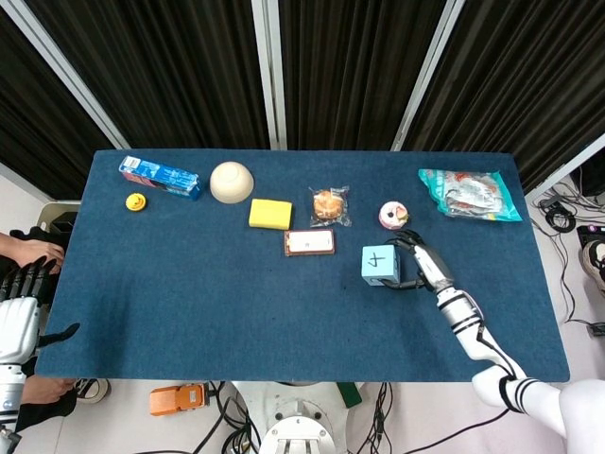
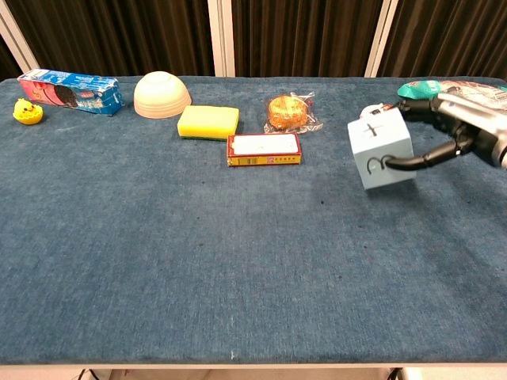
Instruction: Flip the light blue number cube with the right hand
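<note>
One cube, gripped from its right side.

We see the right hand [image 2: 463, 136] clasping the light blue number cube [image 2: 381, 148], a "4" facing up, just above the table [image 1: 189, 303], right of the red box [image 1: 310, 242] and below the pink donut [image 1: 392, 215]. Broad bare cloth lies toward the near edge. Our left hand [image 1: 19, 317] hangs off the left edge, fingers apart, holding nothing.

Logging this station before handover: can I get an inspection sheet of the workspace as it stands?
Surface: blue cloth table, no spills seen.
Job's things: light blue cube, face marked 4 upward, beside the right hand.
Clutter: blue carton, yellow duck, bowl upside down, sponge, red box, wrapped bun, donut, snack bag.
Hands: right hand fingers on the cube; left hand off the table, holding nothing.
Cables: on the floor.
Surroundings: black curtains.
</note>
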### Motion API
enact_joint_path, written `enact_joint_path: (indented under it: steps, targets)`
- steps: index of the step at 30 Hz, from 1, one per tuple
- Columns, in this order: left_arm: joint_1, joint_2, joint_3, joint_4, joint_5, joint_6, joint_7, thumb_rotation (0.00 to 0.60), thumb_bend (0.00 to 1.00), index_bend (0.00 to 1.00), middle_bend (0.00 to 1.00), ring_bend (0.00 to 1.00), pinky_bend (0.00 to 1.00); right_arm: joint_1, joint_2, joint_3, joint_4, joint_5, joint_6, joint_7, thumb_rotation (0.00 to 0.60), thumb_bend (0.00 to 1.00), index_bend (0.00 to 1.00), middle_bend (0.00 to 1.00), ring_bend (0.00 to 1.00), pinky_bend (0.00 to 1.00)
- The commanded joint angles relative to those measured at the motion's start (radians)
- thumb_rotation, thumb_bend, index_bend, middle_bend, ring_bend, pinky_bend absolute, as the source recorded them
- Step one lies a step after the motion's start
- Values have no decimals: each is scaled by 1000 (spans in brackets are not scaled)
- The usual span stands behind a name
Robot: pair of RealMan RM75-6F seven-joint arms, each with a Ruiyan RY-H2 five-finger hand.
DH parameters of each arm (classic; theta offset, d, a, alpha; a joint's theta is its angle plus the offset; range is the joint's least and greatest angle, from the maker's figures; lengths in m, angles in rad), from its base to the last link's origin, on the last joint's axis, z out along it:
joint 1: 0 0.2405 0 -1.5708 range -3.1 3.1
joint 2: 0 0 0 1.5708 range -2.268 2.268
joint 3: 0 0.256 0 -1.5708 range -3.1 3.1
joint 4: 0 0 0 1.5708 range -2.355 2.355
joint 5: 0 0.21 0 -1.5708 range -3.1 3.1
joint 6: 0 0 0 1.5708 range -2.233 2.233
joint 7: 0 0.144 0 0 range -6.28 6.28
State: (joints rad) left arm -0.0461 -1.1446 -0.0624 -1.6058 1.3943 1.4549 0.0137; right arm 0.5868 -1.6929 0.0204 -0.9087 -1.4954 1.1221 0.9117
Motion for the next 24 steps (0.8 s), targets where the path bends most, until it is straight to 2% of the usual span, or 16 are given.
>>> enact_joint_path:
  steps: [1, 5, 8, 12, 15, 18, 21, 24]
  targets:
    - [0, 2, 0, -3, -1, 0, 2, 600, 59, 0, 0, 0, 0, -15, -75, -20, 103, -53, 21, 80, 600, 372, 452, 428, 132, 18]
    - [-1, 5, -1, -6, -3, 0, 3, 600, 60, 0, 0, 0, 0, -18, -89, -30, 143, -72, 30, 88, 592, 311, 316, 332, 57, 0]
    - [-1, 6, -1, -6, -2, 1, 3, 600, 60, 0, 0, 0, 0, -23, -85, -37, 148, -80, 36, 68, 584, 302, 200, 254, 4, 0]
    - [-1, 7, -1, -4, -2, 3, 1, 600, 59, 0, 0, 0, 0, -42, -67, -46, 133, -90, 64, 24, 566, 274, 25, 128, 0, 0]
    - [-1, 9, -2, -4, -1, 4, 0, 600, 59, 0, 0, 0, 0, -60, -37, -53, 101, -97, 89, -19, 563, 255, 0, 61, 0, 0]
    - [-2, 14, -2, -6, 0, 4, 0, 600, 59, 0, 0, 0, 0, -81, 20, -60, 43, -105, 122, -83, 562, 239, 0, 37, 0, 0]
    - [-3, 19, -2, -8, -1, 3, 3, 600, 59, 0, 0, 0, 0, -113, 120, -46, -69, -90, 171, -212, 561, 237, 0, 33, 0, 0]
    - [-4, 18, -2, -5, -2, 2, 6, 600, 59, 0, 0, 0, 0, -158, 264, -29, -257, -45, 204, -429, 561, 236, 0, 33, 0, 0]
